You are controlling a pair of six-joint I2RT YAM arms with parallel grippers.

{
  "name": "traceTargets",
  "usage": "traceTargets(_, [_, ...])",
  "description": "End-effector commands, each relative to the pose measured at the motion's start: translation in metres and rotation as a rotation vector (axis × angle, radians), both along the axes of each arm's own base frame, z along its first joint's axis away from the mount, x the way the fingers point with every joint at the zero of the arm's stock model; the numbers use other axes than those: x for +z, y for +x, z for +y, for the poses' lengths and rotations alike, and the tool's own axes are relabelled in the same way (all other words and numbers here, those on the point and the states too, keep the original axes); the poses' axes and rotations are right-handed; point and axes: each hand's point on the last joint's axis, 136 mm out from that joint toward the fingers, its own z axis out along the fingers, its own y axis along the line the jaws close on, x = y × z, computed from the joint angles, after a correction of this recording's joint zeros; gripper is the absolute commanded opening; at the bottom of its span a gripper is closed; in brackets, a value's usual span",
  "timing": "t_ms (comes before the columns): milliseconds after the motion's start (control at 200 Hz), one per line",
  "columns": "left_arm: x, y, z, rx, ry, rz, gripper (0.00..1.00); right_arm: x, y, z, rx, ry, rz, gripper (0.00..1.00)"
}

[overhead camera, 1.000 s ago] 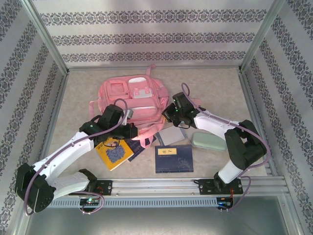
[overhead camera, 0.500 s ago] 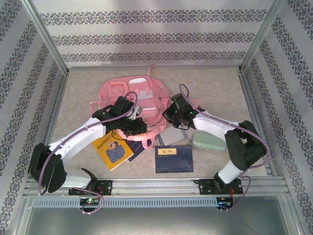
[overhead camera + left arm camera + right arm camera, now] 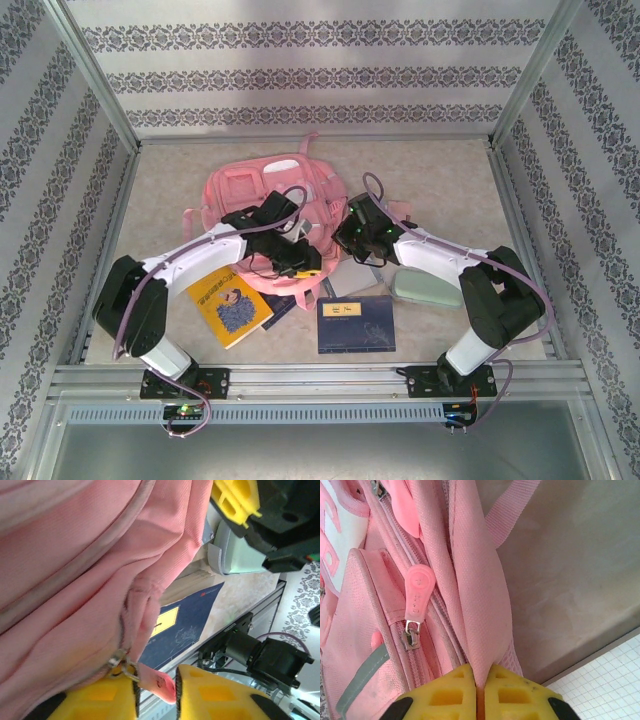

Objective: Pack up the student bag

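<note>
The left arm stretches across the student bag (image 3: pixel 250 185) at mid-bench (image 3: pixel 440 180), the left hand (image 3: pixel 156 685) slightly apart around a pink zipper pull (image 3: pixel 162 687). The right hand (image 3: pixel 479 677) is clamped on a fold of the bag's edge. A second ago the left arm reached less far right.

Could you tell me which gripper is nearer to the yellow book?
Left. The left gripper sits at the student bag's near edge, just right of the yellow book's far corner; the right gripper pinches the bag's right side, farther off.
</note>
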Motion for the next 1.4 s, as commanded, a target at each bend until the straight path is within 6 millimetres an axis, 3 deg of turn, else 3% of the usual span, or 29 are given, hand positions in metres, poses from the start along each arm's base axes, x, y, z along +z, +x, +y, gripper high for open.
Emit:
traceTargets(0, [0.023,0.021,-0.027,-0.039,-0.095,-0.101,0.34,0.029,-0.010,0.028,0.117,0.094,-0.059,0.18])
traceTargets(150, [0.026,0.013,-0.016,-0.089,-0.046,-0.133,0.49,0.021,-0.015,-0.004,0.117,0.026,-0.052,0.45])
traceTargets(315, [0.039,-0.006,0.004,-0.118,-0.031,-0.183,0.55,0.039,-0.020,-0.028,0.243,-0.042,-0.148,0.50])
traceTargets(490, [0.054,-0.016,0.033,-0.083,0.054,-0.262,0.55,0.062,-0.042,-0.002,0.574,-0.044,-0.292,0.50])
traceTargets(645, [0.057,-0.019,0.057,0.012,0.124,-0.295,0.53,0.054,-0.070,0.023,0.854,-0.071,-0.347,0.49])
traceTargets(764, [0.055,-0.022,0.075,0.068,0.187,-0.305,0.52,0.041,-0.081,0.035,1.022,-0.132,-0.365,0.51])
traceTargets(889, [0.054,-0.027,0.087,0.082,0.217,-0.303,0.51,0.036,-0.088,0.044,1.212,-0.242,-0.548,0.52])
traceTargets(1234, [0.051,-0.039,0.104,0.084,0.241,-0.285,0.51,0.033,-0.086,0.022,1.593,-0.664,-0.987,0.56])
traceTargets(1394, [0.047,-0.040,0.106,0.092,0.240,-0.261,0.51,0.028,-0.082,0.018,1.739,-0.741,-1.070,0.54])
